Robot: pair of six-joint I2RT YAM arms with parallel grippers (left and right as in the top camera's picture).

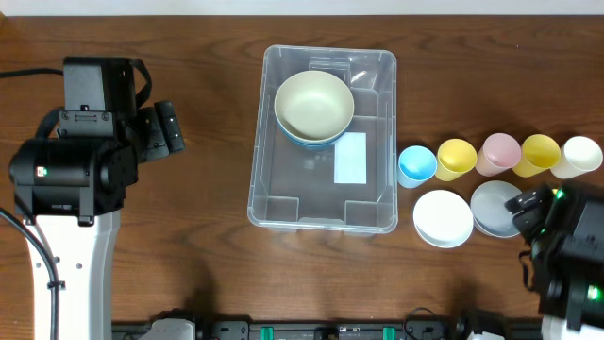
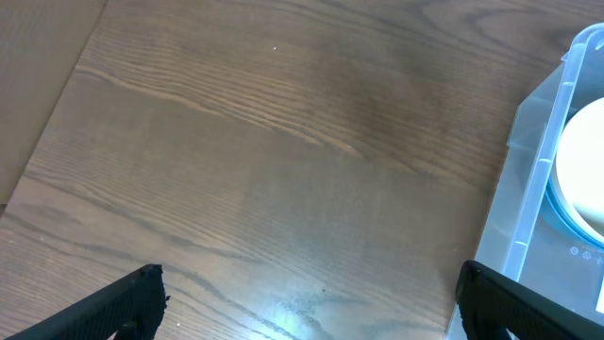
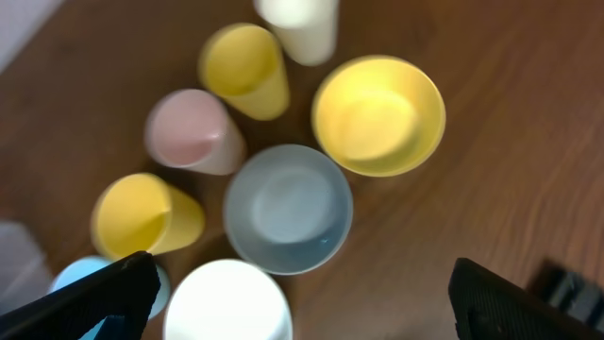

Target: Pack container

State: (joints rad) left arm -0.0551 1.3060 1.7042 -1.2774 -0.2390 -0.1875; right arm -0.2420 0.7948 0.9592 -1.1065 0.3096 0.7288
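The right gripper [image 3: 302, 279] hangs spread wide and empty over the grey bowl [image 3: 288, 208], at the lower right of the overhead view. Close around that bowl sit a yellow bowl [image 3: 377, 115], a white bowl [image 3: 226, 302] and a row of five cups [image 1: 498, 153]. The left gripper [image 2: 311, 279] is likewise spread and holds nothing, above bare table [image 2: 236, 142] just left of the container [image 1: 283, 179]. The clear container stands mid-frame, a cream bowl [image 1: 314, 104] in its upper half.
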